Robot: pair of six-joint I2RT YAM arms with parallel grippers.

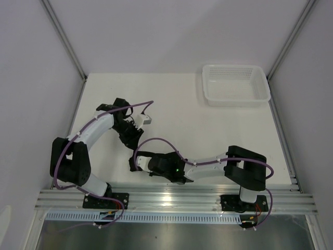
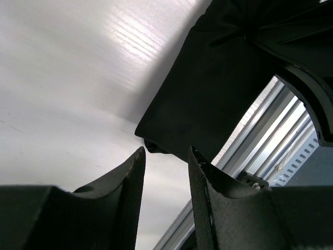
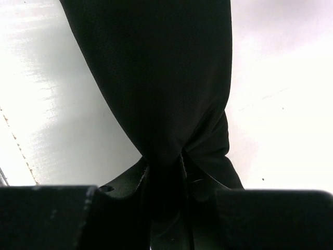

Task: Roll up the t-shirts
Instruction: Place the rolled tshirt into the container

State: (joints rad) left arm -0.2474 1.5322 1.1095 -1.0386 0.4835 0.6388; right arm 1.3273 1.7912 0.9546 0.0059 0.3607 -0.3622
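Observation:
The black t-shirt (image 3: pixel 156 78) is bunched into a narrow fold that hangs away from my right gripper (image 3: pixel 165 161), whose jaws are shut on its lower end. In the top view the right gripper (image 1: pixel 146 159) is low over the table's near left part, and the shirt is hard to tell from the black gripper bodies. My left gripper (image 2: pixel 166 156) is open and empty. The shirt's edge (image 2: pixel 208 94) lies just ahead of its fingertips, not between them. In the top view the left gripper (image 1: pixel 132 140) points toward the right one.
A white mesh basket (image 1: pixel 237 99) stands at the table's back right. The white table (image 1: pixel 208 130) ends at an aluminium rail (image 1: pixel 177 200) along the near edge, which also shows in the left wrist view (image 2: pixel 270 135). Walls close in both sides.

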